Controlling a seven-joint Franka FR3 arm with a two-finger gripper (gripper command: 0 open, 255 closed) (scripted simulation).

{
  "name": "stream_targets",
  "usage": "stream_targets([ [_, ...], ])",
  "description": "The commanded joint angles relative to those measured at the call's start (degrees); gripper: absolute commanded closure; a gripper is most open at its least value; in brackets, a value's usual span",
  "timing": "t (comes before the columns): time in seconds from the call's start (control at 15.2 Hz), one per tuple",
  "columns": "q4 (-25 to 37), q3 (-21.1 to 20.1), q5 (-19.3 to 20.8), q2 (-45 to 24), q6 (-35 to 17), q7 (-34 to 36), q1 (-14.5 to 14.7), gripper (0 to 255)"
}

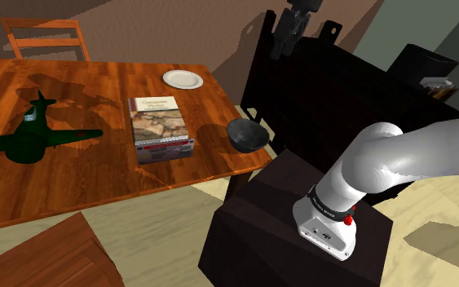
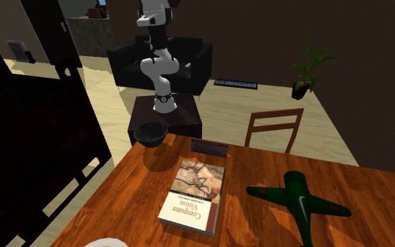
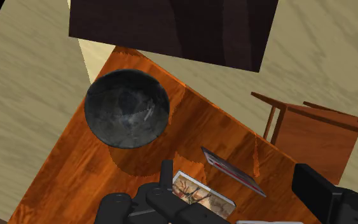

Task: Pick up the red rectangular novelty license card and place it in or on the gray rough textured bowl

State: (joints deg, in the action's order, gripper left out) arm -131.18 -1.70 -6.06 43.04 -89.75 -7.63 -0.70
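The red license card (image 2: 210,146) stands on its long edge near the table's edge, just beside the end of a book; I also see the card (image 3: 233,172) from above, and the card (image 1: 166,150) as a reddish strip along the book's near side. The dark grey bowl (image 1: 248,134) sits empty at the table corner nearest the stand, a short way from the card. The bowl (image 2: 151,133) and bowl (image 3: 126,108) show the same spot. My gripper (image 1: 285,42) hangs high above the table, open and holding nothing; in the wrist view the gripper (image 3: 222,205) has its fingers wide apart.
A book (image 1: 161,126) lies mid-table, with a white plate (image 1: 183,79) behind it and a green toy airplane (image 1: 32,134) towards the shoulder view's left. A wooden chair (image 2: 273,130) stands at the table. A dark cabinet (image 1: 333,90) rises beside the stand (image 1: 293,236).
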Motion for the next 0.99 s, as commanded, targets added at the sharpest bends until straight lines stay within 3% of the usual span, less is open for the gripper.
stream_targets([
  [0.0, 0.0, 0.0, 0.0, 0.0, 0.0, 0.0, 0.0, 0],
  [0.92, -6.55, -0.52, -0.13, -19.74, -27.16, -19.17, 7.33, 0],
])
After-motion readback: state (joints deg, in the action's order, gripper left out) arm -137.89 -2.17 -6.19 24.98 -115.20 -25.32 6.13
